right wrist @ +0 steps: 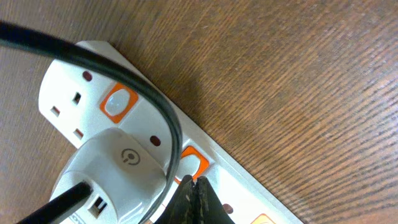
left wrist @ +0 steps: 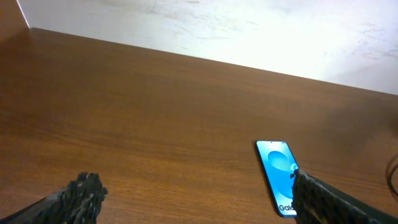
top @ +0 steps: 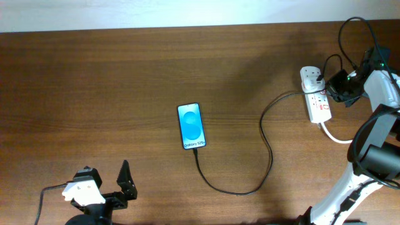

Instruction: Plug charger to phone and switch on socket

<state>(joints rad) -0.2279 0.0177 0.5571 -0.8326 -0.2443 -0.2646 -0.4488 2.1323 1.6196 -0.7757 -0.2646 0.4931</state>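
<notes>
- Nearest the table's front edge, the left gripper (left wrist: 193, 183) hangs well above the wooden table (top: 94, 81), jaws spread wide and holding nothing.
- Just past it, mid-table, the phone (top: 191, 126) lies flat, its blue screen lit. Black "Galaxy S25+" lettering sits at its near end, though the left wrist view catches only "Gal".
- The charger cable (top: 250, 191), thin and black, leaves the phone's near end, loops right and climbs towards the socket.
- Far right, the socket (top: 317, 103) is a white power strip with orange-red switches (right wrist: 118, 103). Its red label print is too small to read.
- The charger's pale grey plug head (right wrist: 115, 171) sits in the strip, a power symbol on its face.
- The right gripper (right wrist: 196, 194) has its jaws pinched together and empty, tips at the second switch.
</notes>
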